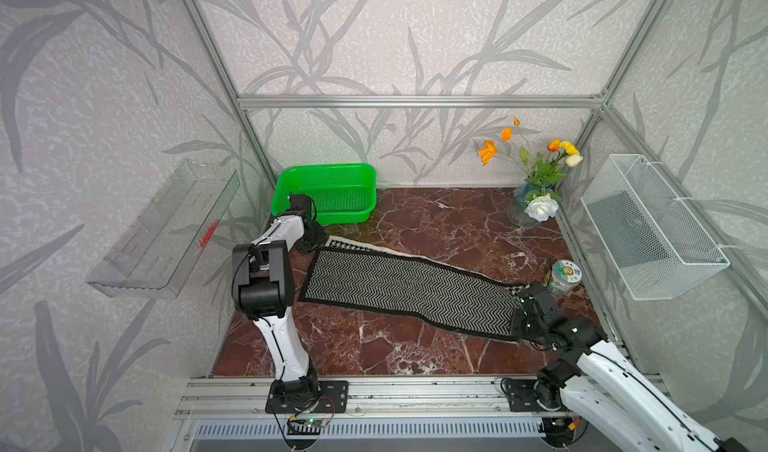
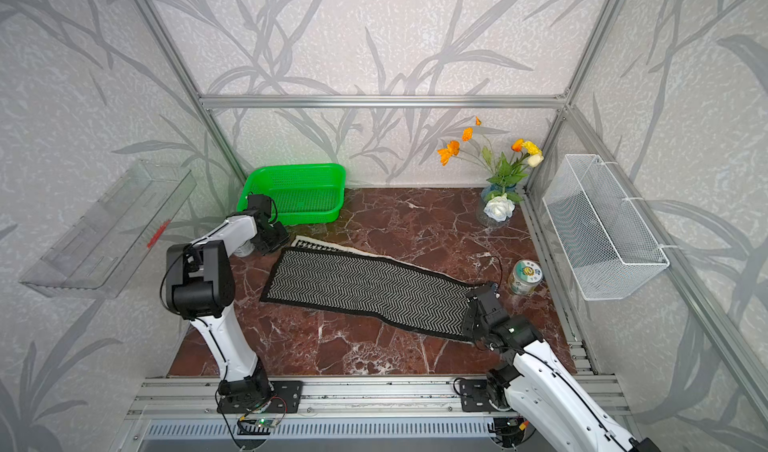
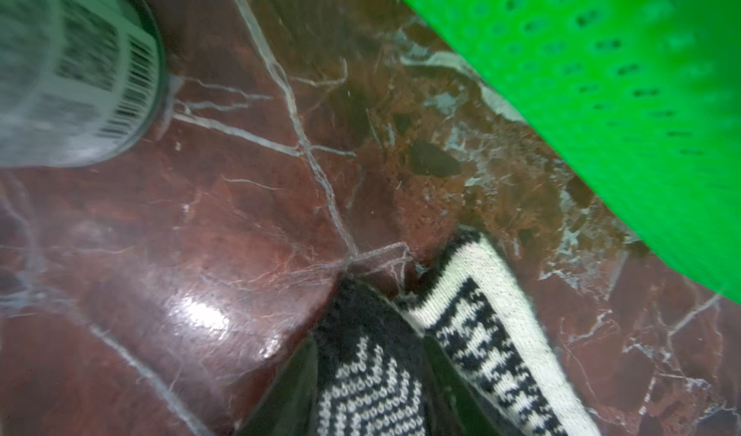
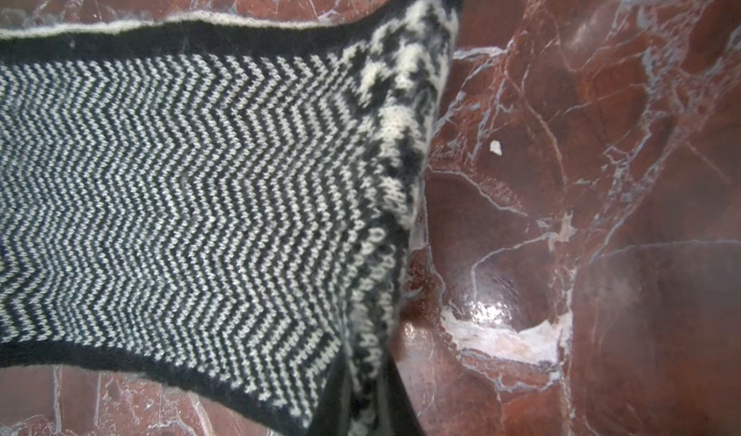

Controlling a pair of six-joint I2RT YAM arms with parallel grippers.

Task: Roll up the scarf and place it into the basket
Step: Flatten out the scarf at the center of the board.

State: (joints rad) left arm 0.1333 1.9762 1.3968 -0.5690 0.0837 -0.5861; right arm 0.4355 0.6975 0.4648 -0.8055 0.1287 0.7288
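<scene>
The scarf [image 1: 411,292] [image 2: 365,288] lies stretched flat on the marble table, herringbone side up, with houndstooth showing at its far left corner. The green basket [image 1: 332,171] [image 2: 291,169] stands at the back left, just beyond that corner. My left gripper [image 1: 309,244] [image 3: 373,394] is low over the corner, jaws apart, and the cloth [image 3: 369,382] lies between its fingers [image 3: 292,390]. The basket wall [image 3: 601,73] is close by. My right gripper [image 1: 525,300] [image 4: 363,406] is shut on the scarf's folded right end [image 4: 180,193], lifting that edge a little.
A labelled jar [image 1: 565,277] stands right of the scarf's end. A vase of flowers [image 1: 532,204] is at the back right. Another container [image 3: 72,73] sits next to my left gripper. A clear tray [image 1: 162,238] and a white wire basket [image 1: 648,225] hang on the side walls.
</scene>
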